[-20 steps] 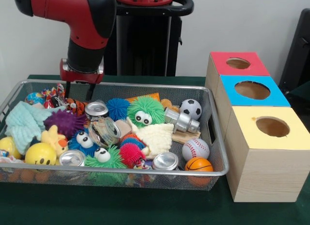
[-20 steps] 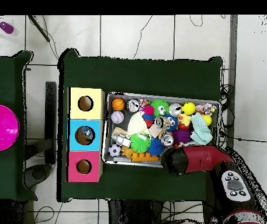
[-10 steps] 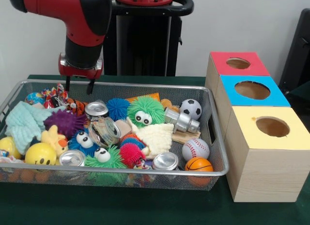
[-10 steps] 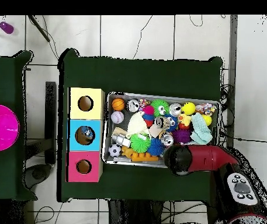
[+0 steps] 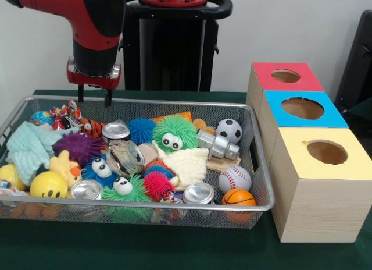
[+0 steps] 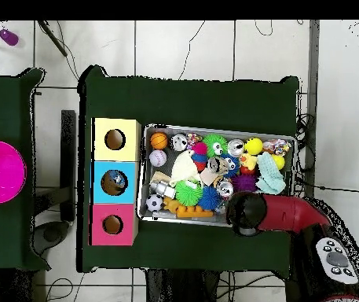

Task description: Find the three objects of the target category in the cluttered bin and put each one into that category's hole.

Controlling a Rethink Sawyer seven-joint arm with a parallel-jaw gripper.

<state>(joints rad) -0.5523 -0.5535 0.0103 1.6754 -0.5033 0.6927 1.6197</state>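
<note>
Currently
Gripper (image 5: pixel 92 98): above the far rim of the bin, at its left end in the front view; 2 dark fingers spread apart, nothing between them.
Arm (image 6: pixel 280 213): red and black, over the bin's edge nearest the robot in the overhead view, hiding the gripper there.
Bin (image 5: pixel 256 156): wire mesh basket on the green table (image 5: pixel 192 249), packed with toys and cans.
Balls: soccer ball (image 5: pixel 228 130) near the far right corner of the bin, baseball (image 5: pixel 234 178) closer to the camera, small basketball (image 5: pixel 238 198) just in front of the baseball at the near right corner.
Cans: 1 upright silver can (image 5: pixel 115 131) at centre left, 1 lying on its side just in front of it, 2 more along the near rim.
Fuzzy toys: green one with eyes (image 5: pixel 174 133) in the middle, blue spiky ball (image 5: pixel 141 129) beside it, purple one (image 5: pixel 77 146) to the left.
Smiley ball (image 5: pixel 48 185): yellow, at the near left.
Boxes: 3 wooden ones in a row beside the bin, each with a round hole on top; red box (image 5: pixel 285 76) farthest, blue box (image 5: pixel 302 109) in the middle, yellow box (image 5: pixel 325 153) nearest the camera.
</note>
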